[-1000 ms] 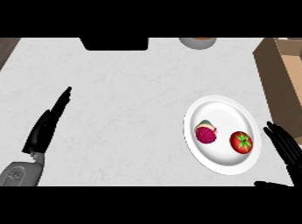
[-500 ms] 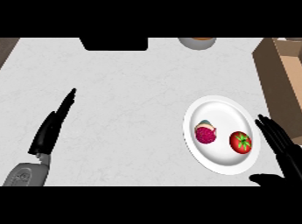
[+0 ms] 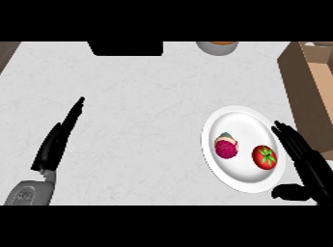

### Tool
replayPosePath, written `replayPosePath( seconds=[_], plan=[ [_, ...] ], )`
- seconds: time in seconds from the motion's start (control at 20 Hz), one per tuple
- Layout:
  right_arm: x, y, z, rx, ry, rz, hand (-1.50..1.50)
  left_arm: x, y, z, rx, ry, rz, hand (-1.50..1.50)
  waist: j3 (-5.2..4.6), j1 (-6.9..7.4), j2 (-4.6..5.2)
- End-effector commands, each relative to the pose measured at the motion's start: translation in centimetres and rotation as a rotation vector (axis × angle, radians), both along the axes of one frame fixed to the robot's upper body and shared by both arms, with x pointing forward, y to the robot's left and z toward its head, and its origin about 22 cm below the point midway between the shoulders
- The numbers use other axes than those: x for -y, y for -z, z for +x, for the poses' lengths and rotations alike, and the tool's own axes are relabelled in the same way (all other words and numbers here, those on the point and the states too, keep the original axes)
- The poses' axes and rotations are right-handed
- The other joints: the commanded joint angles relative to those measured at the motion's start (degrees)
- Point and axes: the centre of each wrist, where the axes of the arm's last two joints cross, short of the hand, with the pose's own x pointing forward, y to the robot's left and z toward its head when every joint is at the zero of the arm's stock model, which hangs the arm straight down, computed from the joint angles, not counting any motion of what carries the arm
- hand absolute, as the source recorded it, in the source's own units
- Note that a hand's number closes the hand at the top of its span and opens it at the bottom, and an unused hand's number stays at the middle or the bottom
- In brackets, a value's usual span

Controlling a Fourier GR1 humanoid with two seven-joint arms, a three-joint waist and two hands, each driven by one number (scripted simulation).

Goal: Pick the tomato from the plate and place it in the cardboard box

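The counter [image 3: 140,111] fills most of the frame, pale and marbled. At the right edge, from the upper corner down past the middle, stands the cardboard box [image 3: 318,87], its open top partly cut off by the frame. Lower right of centre lies the white plate [image 3: 233,120], just beside the box. On it, toward the lower right, sits the tomato [image 3: 264,157], with a purplish round food [image 3: 227,147] next to it on the left.

The right hand [image 3: 308,161] comes in at the lower right, fingers straight and close together over the plate's right rim, thumb apart below; it holds nothing and lies just right of the tomato. The left hand [image 3: 58,140] rests at the lower left with fingers straight and together, empty.

The likely risks: the round tomato could roll away toward the purplish food if the fingers close from one side only, or the hand could press the plate's rim and tip or slide it. On the way to the box, the near wall could catch the hand.
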Motion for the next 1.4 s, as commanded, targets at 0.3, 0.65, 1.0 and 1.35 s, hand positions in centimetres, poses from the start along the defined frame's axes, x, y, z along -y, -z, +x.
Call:
replayPosePath(
  seconds=[0.3,0.65,1.0,1.35],
  plan=[
    [-0.9,3.0,1.7,-0.031,-0.024,0.006,-1.5,-1.8,0.4,0.3,-0.004,-0.014,0.001,0.0,0.86,0.31,0.46],
    [-2.2,2.6,1.9,0.204,0.013,-0.094,1.5,-0.7,0.8,-0.7,-0.002,0.013,0.002,0.0,0.87,0.33,0.38],
    [-2.1,2.4,0.7,0.297,0.077,-0.062,1.5,-0.7,0.7,-0.7,-0.009,-0.002,0.008,0.0,0.85,0.13,0.28],
    [-4.2,-1.5,6.5,-0.129,0.034,-0.444,1.5,0.2,-0.2,1.4,0.012,0.031,0.005,0.0,0.5,1.9,0.83]
  ],
)
